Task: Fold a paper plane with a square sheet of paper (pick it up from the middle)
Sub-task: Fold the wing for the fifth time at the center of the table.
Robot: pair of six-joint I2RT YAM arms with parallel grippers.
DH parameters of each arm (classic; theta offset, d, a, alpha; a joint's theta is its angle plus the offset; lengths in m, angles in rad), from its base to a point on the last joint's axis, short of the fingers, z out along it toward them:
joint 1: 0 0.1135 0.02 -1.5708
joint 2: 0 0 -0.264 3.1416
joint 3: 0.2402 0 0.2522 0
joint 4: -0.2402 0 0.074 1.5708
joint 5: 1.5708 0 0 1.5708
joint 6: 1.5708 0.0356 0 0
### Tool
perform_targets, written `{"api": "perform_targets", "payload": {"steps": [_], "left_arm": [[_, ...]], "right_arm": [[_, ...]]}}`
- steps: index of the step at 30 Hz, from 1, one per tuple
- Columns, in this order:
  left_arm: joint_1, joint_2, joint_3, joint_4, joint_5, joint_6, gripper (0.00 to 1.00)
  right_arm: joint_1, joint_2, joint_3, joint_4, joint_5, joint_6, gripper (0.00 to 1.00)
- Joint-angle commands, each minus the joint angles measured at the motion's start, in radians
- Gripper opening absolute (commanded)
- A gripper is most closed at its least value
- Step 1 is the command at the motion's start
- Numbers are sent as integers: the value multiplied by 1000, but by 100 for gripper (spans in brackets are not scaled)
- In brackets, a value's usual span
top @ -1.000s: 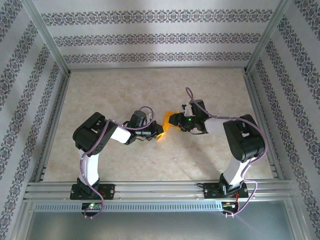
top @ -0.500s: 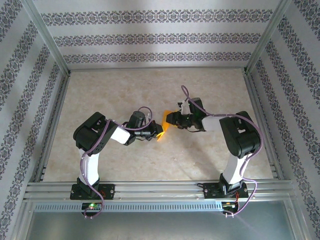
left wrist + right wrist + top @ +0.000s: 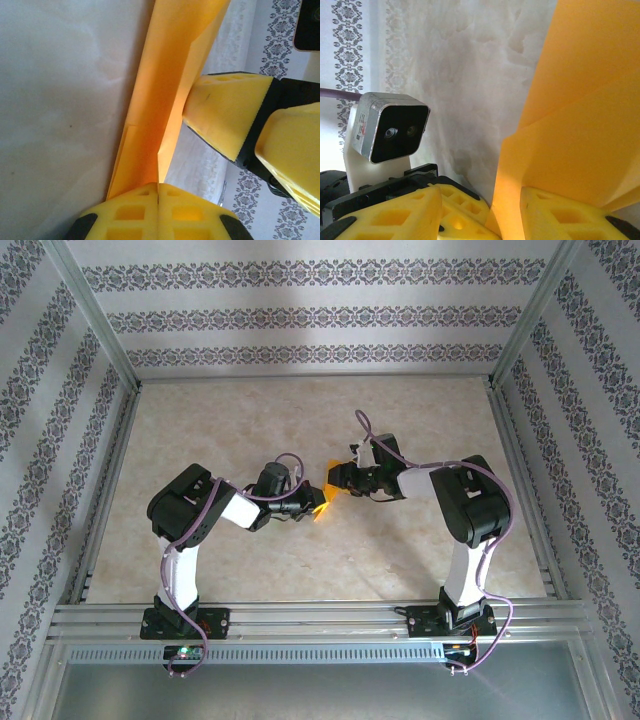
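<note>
Near the middle of the counter (image 3: 230, 410), seen from above, the left arm reaches toward 3 o'clock, and the left tool (image 3: 316, 502) is clamped on the lower end of the square sheet of paper (image 3: 322, 512). In the left wrist view that tool (image 3: 158, 186) sits at 6 o'clock with its two yellow pads pressed flat together, and the orange sheet (image 3: 165, 90) is pinched in the seam between them. From there the sheet rises toward 1 o'clock as a narrow, creased strip with a folded flap along its length, held off the counter. Just to its right, toward 3 o'clock, the right tool (image 3: 262, 130) has one yellow pad (image 3: 225, 112) touching the face of the sheet, while its other pad stands clear farther right. From above, the right arm reaches toward 9 o'clock, and the right tool (image 3: 335, 480) meets the upper edge of the sheet. In the right wrist view its jaws (image 3: 480, 200) stand apart, and the sheet (image 3: 585, 100) comes down into the gap, nearer the right pad. It fans up to 1 o'clock, with the left arm's wrist camera (image 3: 390, 127) at 9 o'clock.
</note>
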Motion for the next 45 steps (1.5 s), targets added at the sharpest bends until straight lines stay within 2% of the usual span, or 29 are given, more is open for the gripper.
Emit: {"api": "perform_targets", "payload": {"steps": [1, 12, 26, 41, 45], "left_arm": [[19, 26, -17, 40, -14, -7, 8], [22, 23, -27, 39, -20, -2, 14], [23, 2, -38, 14, -37, 12, 15], [24, -96, -50, -113, -68, 92, 22], [24, -97, -56, -96, -67, 80, 22]], "right_arm": [[11, 19, 26, 20, -28, -32, 46], [14, 41, 42, 5, 7, -15, 46], [16, 61, 53, -41, 75, 16, 45], [16, 81, 65, -107, 152, 28, 44], [16, 82, 69, -129, 173, 28, 44]]}}
